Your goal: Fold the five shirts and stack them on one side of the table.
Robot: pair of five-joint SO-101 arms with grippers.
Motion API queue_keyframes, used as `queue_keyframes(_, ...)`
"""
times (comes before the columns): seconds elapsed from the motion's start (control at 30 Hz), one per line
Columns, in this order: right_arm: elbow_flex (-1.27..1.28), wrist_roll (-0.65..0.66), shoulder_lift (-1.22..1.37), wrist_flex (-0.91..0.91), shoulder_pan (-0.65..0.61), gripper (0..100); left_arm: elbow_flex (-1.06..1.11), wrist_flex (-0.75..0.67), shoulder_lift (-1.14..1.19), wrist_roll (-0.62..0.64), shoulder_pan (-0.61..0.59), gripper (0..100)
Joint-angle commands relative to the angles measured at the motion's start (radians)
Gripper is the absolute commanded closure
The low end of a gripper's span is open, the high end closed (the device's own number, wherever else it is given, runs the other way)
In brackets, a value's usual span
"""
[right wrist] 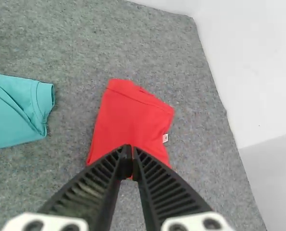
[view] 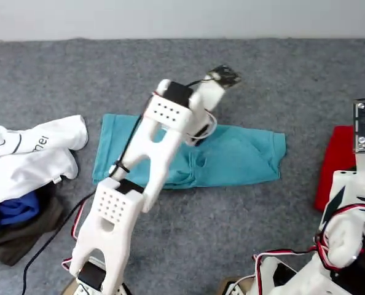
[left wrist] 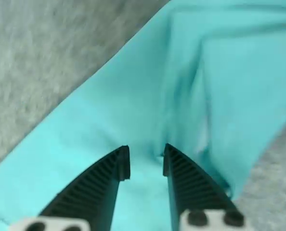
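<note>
left end effector point(left wrist: 145, 162): narrowly parted, over teal shirt point(left wrist: 133, 96) | right end effector point(right wrist: 129, 156): clenched, empty, over red shirt point(right wrist: 131, 120)

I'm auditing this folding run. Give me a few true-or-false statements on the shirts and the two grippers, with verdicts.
1. The left gripper is open over the teal short-sleeved shirt. True.
2. The folded red shirt lies on top of the teal one. False: they lie apart on the grey felt table.
3. The right gripper is shut. True.
4. The white printed shirt is neatly folded. False: it lies crumpled in a pile with a blue shirt.
</note>
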Motion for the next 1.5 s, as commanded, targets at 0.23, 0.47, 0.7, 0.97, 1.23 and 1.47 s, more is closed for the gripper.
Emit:
queue_keyframes(0.23,-0.002,0.011,0.002,0.041,0.005,98.9,-0.160,0.068,-0.012,0.008,0.014,88)
queue_keyframes(0.47,-0.002,0.011,0.001,0.041,0.008,99.0,-0.093,0.077,-0.104,0.060,0.143,88)
queue_keyframes(0.7,-0.002,0.011,0.001,0.041,0.008,99.0,0.182,0.063,-0.195,0.061,0.218,88)
queue_keyframes(0.97,0.000,0.009,0.002,0.041,0.008,99.0,0.343,-0.015,-0.141,0.055,0.086,91)
queue_keyframes(1.23,0.000,0.011,0.002,0.041,0.008,99.0,0.295,0.018,-0.160,0.064,0.087,93)
queue_keyframes(1.47,0.000,0.009,0.001,0.041,0.008,99.0,0.225,0.072,-0.267,0.110,0.080,84)
